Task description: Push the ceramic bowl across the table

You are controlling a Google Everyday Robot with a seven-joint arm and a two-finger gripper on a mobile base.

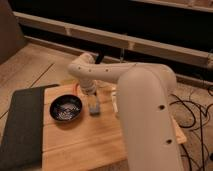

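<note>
Pincer [93, 104] hangs low over the bench [85, 145], just beside the ceramic bowl [66, 108]. Can't tell if it's clenched or released, or if it's touching the bench. Bowl sits upright on bench, nr the dark mat [20, 125].

High view behind arm [142, 95], claw [94, 102] over table [85, 147]

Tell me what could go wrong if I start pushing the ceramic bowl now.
1. The gripper hangs just right of the ceramic bowl, over a small grey-blue block; lowering it may hit or drag that block instead.
2. The bowl sits close to the dark mat along the left side of the table; a leftward push could catch on the mat and tip it.
3. The arm hides the table's right side, so things there could get knocked.
</note>
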